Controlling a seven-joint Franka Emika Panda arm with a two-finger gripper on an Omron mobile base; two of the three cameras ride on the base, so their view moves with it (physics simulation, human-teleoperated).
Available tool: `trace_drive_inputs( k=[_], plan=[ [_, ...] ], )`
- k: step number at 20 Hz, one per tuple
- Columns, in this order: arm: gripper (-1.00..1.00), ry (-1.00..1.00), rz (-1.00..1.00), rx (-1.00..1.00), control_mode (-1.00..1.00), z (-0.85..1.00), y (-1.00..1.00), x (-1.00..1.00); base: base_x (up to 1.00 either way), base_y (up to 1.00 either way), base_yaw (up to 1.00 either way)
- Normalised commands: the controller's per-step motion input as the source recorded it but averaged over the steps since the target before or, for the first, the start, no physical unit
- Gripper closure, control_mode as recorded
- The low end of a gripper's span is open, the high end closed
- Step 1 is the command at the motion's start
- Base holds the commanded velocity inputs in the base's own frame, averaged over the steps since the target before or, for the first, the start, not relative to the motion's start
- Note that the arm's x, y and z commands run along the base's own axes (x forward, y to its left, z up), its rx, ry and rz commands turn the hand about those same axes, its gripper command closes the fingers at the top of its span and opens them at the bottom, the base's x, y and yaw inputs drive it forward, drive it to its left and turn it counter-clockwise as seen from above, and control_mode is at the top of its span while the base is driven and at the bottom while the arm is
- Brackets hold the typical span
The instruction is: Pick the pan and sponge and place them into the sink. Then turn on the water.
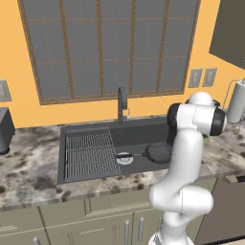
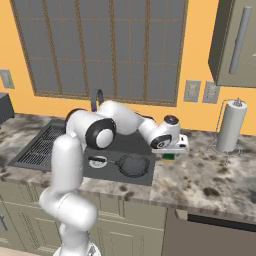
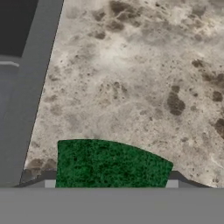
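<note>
Mottled brown-grey stone counter, speckled and matte. Set into it, the sink: dark grey rectangular basin, ribbed wire grid on its left half, round silver drain mid-floor. The pan, round, shallow and dark, lies in the basin's right part, its straight black handle pointing towards the drain. The gripper is lowered over the sponge, a coarse green-topped block on the counter just right of the sink's rim; the jaws flank it, but I cannot tell whether they grip.

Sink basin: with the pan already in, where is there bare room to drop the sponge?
The sink has bare floor behind the pan, toward the faucet. Its left half carries the draining grid. The drain and pan handle crowd the front right. The gripper is at the sponge on the counter.
</note>
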Motion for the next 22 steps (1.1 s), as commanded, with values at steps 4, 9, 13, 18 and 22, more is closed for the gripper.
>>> trace_drive_inputs(
  k=[4, 9, 13, 18, 22],
  plan=[
    [1.00, 0.00, 0.00, -0.09, -1.00, 0.16, 0.78, 0.00, 0.00, 0.00, 0.00],
    [1.00, 0.00, 0.00, 0.00, -1.00, 0.06, 0.63, 0.00, 0.00, 0.00, 0.00],
    [1.00, 0.00, 0.00, 0.00, -1.00, 0.01, 0.52, 0.00, 0.00, 0.00, 0.00],
    [1.00, 0.00, 0.00, 0.00, -1.00, 0.00, 0.47, 0.00, 0.00, 0.00, 0.00],
    [1.00, 0.00, 0.00, 0.00, -1.00, -0.02, 0.45, 0.00, 0.00, 0.00, 0.00]
  ],
)
